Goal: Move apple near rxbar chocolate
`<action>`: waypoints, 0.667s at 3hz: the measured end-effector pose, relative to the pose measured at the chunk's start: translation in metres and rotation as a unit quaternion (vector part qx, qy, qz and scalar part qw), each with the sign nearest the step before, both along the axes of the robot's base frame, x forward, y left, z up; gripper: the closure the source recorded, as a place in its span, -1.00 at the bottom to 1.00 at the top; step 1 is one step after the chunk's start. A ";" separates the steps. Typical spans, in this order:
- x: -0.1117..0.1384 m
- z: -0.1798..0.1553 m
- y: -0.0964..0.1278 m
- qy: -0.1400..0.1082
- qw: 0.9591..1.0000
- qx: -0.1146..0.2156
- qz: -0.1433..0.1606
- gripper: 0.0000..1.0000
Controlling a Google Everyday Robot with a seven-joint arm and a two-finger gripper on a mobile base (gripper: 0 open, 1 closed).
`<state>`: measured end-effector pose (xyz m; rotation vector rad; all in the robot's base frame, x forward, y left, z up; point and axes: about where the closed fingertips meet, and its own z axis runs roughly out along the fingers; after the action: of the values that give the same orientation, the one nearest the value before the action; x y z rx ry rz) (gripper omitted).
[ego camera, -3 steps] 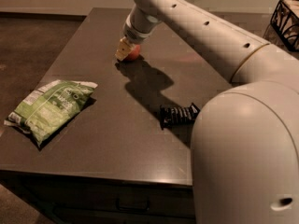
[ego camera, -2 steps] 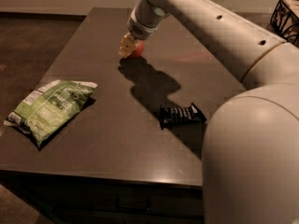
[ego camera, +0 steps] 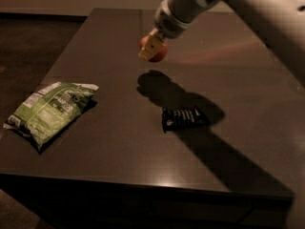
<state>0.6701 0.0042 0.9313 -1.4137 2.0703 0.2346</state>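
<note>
The red-orange apple [ego camera: 158,53] is held in my gripper [ego camera: 151,49], lifted clear of the dark table [ego camera: 119,147]; its shadow lies on the tabletop below. The gripper's tan fingers [ego camera: 148,47] are shut around the apple. The rxbar chocolate [ego camera: 184,118], a flat black wrapper with white lettering, lies on the table in front of and slightly right of the apple, partly in the arm's shadow. The white arm [ego camera: 228,4] comes in from the upper right.
A green chip bag [ego camera: 50,111] lies at the table's left side. The table's front edge [ego camera: 143,184] runs across the bottom. Dark floor shows to the left beyond the table's edge.
The gripper has lifted the apple off the table and carried it slightly toward the front. The arm has swung, uncovering the rxbar chocolate fully.
</note>
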 end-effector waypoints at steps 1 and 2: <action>-0.043 -0.011 -0.038 0.006 1.000 0.006 0.016 1.00; -0.069 -0.037 -0.069 0.012 0.999 0.016 0.040 1.00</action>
<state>0.6009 -0.0649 0.8948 -1.4818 2.0226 0.3176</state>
